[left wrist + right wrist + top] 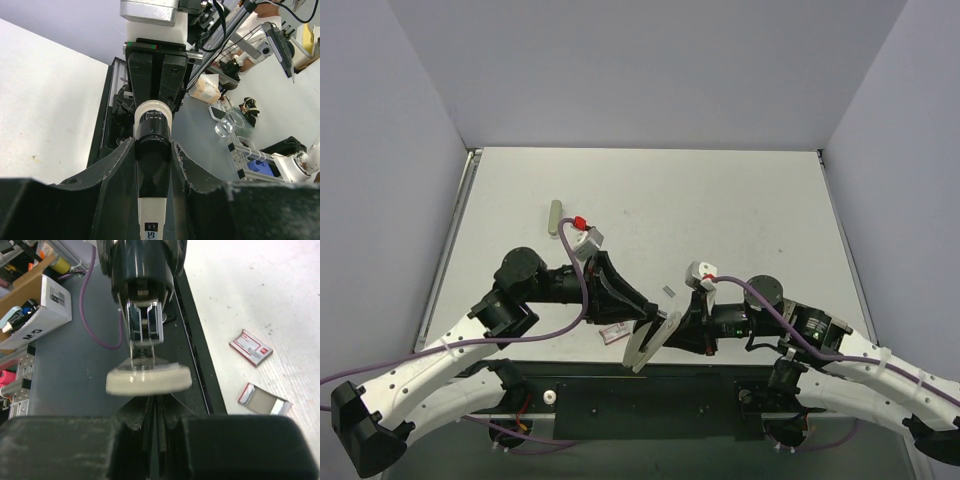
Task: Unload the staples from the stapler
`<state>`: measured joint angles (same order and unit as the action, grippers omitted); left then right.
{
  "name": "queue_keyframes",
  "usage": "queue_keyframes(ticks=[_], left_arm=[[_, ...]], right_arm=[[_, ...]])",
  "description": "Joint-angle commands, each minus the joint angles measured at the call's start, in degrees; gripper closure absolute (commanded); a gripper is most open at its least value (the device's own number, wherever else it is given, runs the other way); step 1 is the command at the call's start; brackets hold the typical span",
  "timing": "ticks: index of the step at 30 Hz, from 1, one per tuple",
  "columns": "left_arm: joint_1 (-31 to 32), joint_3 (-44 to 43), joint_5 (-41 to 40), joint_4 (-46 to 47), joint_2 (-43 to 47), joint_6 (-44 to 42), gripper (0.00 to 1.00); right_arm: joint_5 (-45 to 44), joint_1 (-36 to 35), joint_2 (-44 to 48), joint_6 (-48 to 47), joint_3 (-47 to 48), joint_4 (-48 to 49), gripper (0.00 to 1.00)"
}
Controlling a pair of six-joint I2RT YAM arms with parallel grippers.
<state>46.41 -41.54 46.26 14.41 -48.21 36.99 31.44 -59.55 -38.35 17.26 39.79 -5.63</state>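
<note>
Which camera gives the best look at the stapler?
Left wrist: the stapler runs sharp down the centre, black and beige, clamped in the left tool. Right wrist sees it end-on, its pale end blurred. Top shows only a small pale sliver.

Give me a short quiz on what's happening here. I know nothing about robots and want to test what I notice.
1. True or false: the stapler lies flat on the table, untouched by either arm.
2. Multiple choice: in the right wrist view, what lies on the table near the red-and-white box?
A. an open grey box
B. a pair of scissors
C. a cup
3. Fill in: the left fingers close on the stapler's black part, while its other end meets the ___ fingers.

Key:
1. False. It is held up off the table.
2. A.
3. Right; the right fingers appear shut against it.
</note>
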Motion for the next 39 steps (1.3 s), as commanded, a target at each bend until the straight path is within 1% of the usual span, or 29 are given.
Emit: queue_keyframes(ticks=[1, 6, 8, 12, 18, 24, 28, 32, 36, 39], left_arm=[[0.2, -0.4, 2.0, 7.7, 1.5, 2.2, 1.0], [0.3, 0.6, 3.2, 8.1, 1.4, 1.9, 1.0], [0.7, 0.8, 3.4, 7.9, 1.3, 1.3, 1.0], [1.5, 1.5, 4.2, 7.3, 0.1, 0.2, 1.0], [3.3, 2.1, 5.2, 7.1, -0.7, -0.8, 1.0], [5.1, 2.4, 5.2, 7.3, -1.6, -1.6, 1.0], [6.1, 2.4, 4.6, 7.7, -2.2, -1.7, 1.0], [6.3, 2.3, 2.6, 5.8, -0.7, -3.1, 1.0], [6.3, 2.5, -1.3, 3.8, 1.7, -4.1, 1.0], [6.3, 2.3, -6.0, 1.7, 3.2, -5.0, 1.0]], right_arm=[[5.3, 0.1, -4.2, -0.9, 2.7, 8.1, 1.0], [7.2, 0.2, -9.5, -1.9, 6.7, 10.3, 1.0], [7.8, 0.3, -13.3, -2.8, 9.1, 10.4, 1.0], [9.6, 0.0, -19.9, -5.2, 16.0, 8.8, 1.0], [12.5, 0.2, -27.9, -7.8, 23.2, 7.4, 1.0], [13.6, 0.3, -33.3, -8.9, 28.6, 6.5, 1.0], [13.6, 0.5, -34.2, -8.8, 29.6, 6.3, 1.0], [12.7, 0.4, -32.0, -8.8, 27.7, 6.4, 1.0], [11.1, 0.6, -29.2, -8.7, 25.4, 6.4, 1.0], [9.3, 0.5, -26.4, -8.4, 23.3, 6.4, 1.0]])
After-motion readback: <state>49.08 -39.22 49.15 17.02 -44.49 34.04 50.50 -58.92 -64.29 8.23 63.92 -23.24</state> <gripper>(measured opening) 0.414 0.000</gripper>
